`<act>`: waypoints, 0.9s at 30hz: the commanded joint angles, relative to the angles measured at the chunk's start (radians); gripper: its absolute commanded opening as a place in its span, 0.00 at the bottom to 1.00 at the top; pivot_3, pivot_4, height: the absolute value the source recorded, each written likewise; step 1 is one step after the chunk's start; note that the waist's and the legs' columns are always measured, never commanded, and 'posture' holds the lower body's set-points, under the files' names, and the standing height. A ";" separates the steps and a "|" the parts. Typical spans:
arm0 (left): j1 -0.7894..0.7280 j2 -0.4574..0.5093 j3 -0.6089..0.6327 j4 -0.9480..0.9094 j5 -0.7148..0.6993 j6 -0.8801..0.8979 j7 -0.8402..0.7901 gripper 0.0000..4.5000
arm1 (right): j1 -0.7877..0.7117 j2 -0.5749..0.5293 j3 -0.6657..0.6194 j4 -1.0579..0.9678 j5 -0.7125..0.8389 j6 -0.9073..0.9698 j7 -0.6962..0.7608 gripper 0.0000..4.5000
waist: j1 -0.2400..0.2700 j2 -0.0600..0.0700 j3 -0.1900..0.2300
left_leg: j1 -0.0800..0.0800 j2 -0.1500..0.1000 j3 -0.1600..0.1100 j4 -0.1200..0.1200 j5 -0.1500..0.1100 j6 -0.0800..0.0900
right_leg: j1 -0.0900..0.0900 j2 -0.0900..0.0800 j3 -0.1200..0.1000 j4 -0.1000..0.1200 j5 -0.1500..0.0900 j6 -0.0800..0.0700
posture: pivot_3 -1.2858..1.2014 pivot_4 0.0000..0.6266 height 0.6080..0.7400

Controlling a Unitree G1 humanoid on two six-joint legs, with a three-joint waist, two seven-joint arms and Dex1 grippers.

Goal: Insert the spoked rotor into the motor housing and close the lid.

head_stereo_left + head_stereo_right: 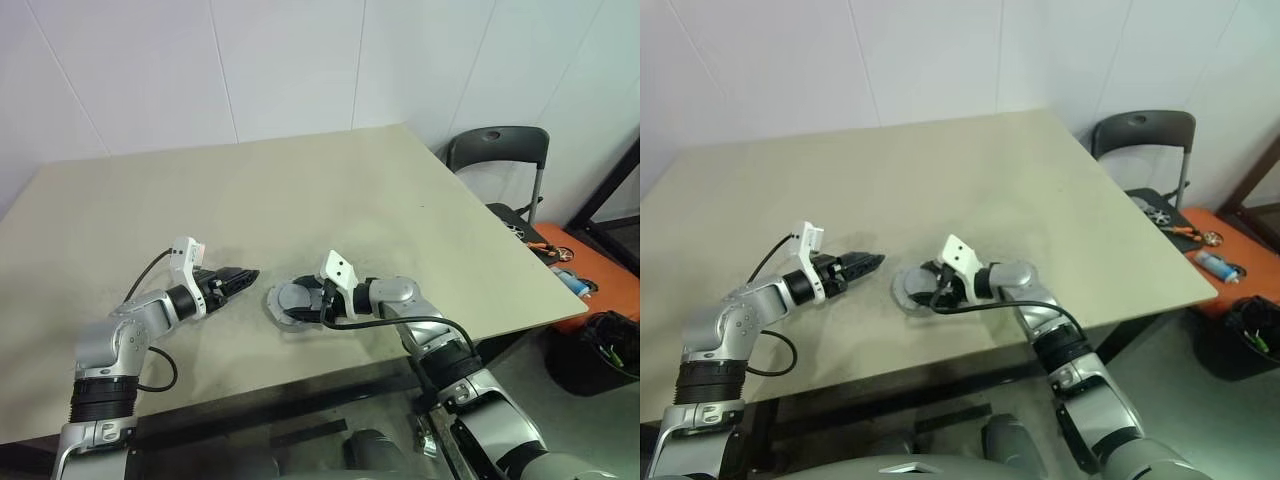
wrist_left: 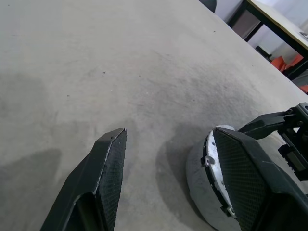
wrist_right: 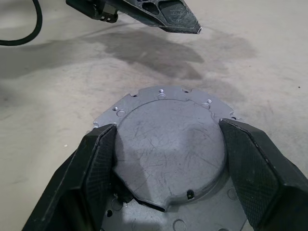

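The lid (image 3: pixel 168 144), a flat grey disc with a notched rim, lies on top of the round grey motor housing (image 2: pixel 198 190) near the front middle of the table (image 1: pixel 330 190). My right gripper (image 3: pixel 167 125) reaches in from the right and is shut on the lid, one finger against each side. A dark gap shows under the lid's near edge. My left gripper (image 1: pixel 250 275) hovers just left of the housing, open, with nothing between its fingers (image 2: pixel 113 168). The spoked rotor is hidden.
A dark chair (image 1: pixel 500 150) stands past the table's right edge. Beside it are an orange surface with small tools (image 1: pixel 570 265) and a black bin (image 1: pixel 600 350). The table's front edge (image 1: pixel 300 385) runs close below both arms.
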 commanded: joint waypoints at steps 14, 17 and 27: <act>-0.012 -0.013 0.007 -0.016 -0.004 -0.025 0.005 0.68 | 0.060 -0.091 0.077 0.004 -0.070 -0.034 0.032 0.72 | 0.023 0.000 -0.001 | 0.000 -0.001 0.000 0.000 0.000 0.000 | 0.000 -0.001 0.000 -0.001 -0.001 0.000 | 0.52 0.00 1.00; -0.009 -0.012 0.013 -0.020 -0.006 -0.024 0.009 0.68 | 0.055 -0.099 0.081 0.015 -0.071 -0.035 0.044 0.72 | 0.023 0.000 -0.001 | 0.000 -0.001 0.000 0.000 0.000 0.000 | 0.000 -0.001 0.000 -0.001 -0.001 0.000 | 0.52 0.00 1.00; 0.005 -0.014 0.016 -0.041 -0.014 -0.017 0.018 0.68 | 0.024 -0.115 0.054 0.095 -0.045 0.023 0.061 0.72 | 0.035 0.000 -0.002 | 0.001 -0.001 0.000 0.001 0.000 0.000 | 0.003 -0.001 0.000 -0.001 -0.001 0.000 | 0.52 0.00 1.00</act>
